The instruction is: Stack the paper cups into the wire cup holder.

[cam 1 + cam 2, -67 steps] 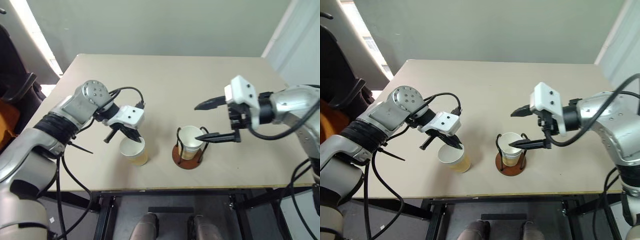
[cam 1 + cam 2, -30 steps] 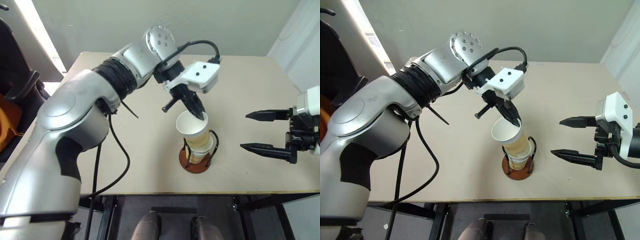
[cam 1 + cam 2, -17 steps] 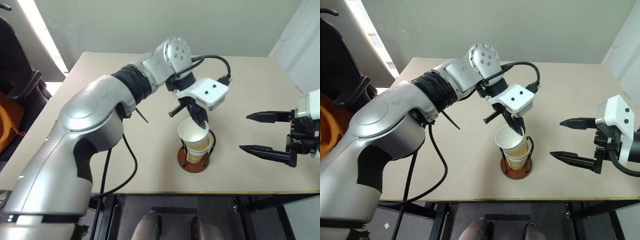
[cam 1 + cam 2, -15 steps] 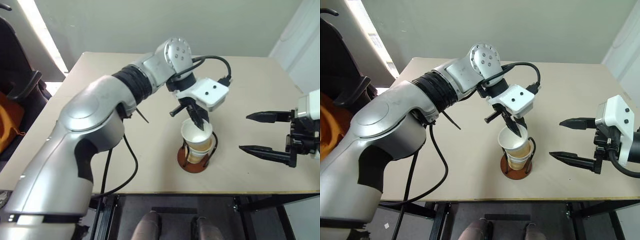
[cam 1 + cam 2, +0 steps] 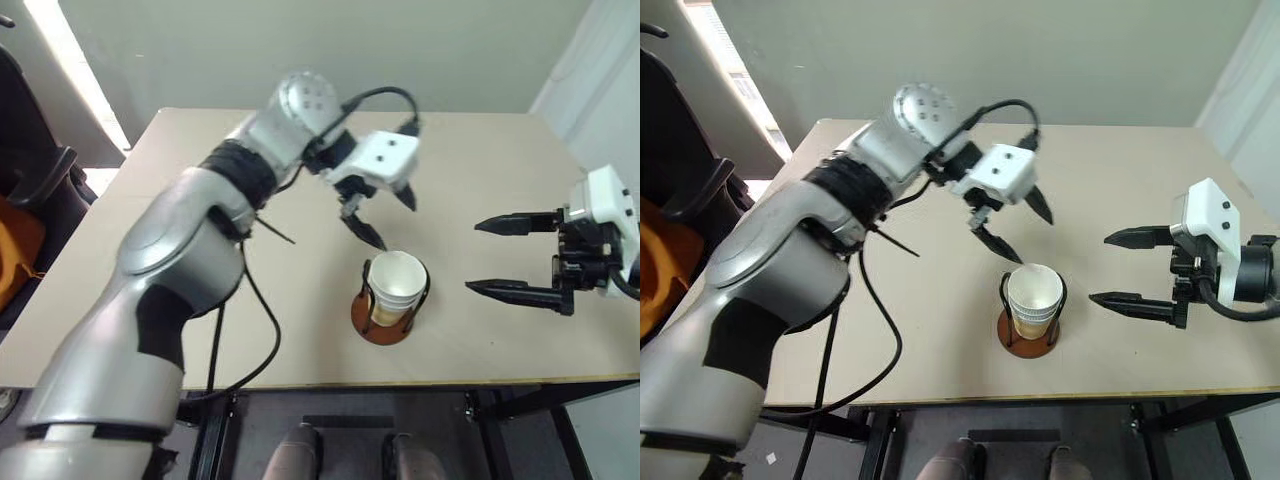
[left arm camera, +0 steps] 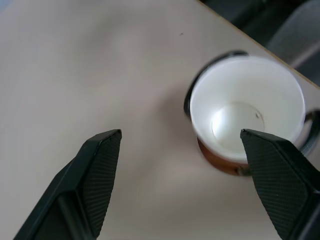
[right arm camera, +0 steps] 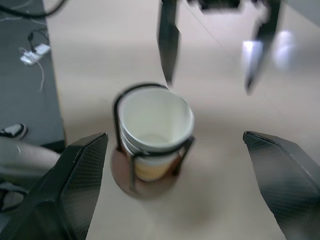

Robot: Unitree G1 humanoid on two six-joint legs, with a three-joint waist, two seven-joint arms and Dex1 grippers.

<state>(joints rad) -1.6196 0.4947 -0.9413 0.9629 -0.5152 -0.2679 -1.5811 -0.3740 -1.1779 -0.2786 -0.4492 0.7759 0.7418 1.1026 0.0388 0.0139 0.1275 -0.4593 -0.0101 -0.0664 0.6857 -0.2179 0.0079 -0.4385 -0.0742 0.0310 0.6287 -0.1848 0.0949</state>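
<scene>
Looked down on a pale worktop [image 5: 480,170], the largest thing in the scene, carrying the wire cup holder [image 5: 368,328] close to its near edge, about midway between left and right. Found the paper cups [image 5: 398,280] nested one inside another and standing upright within the holder's wire loops, the top white rim rising a little above the wires; made out more than one rim in the stack but could not settle the exact count. Judged the stacking largely or wholly done on that evidence, with the top cup seated and nothing gripping it, leaving at most a check that the stack sits straight and a pulling-clear of both arms. Traced the left arm [image 5: 200,230] reaching in a long diagonal from the near left across the worktop, its wrist bent so that the hand pointed down and rightward. Saw the left fingers [image 5: 365,232] spread wide and empty, hanging just above and on the far side of the cups, clear of the rim. Noted the right arm [image 5: 600,215] entering from the right edge, held roughly level. Saw the right fingers [image 5: 515,221] likewise splayed wide, empty, aimed leftward at the holder but well apart from it.
</scene>
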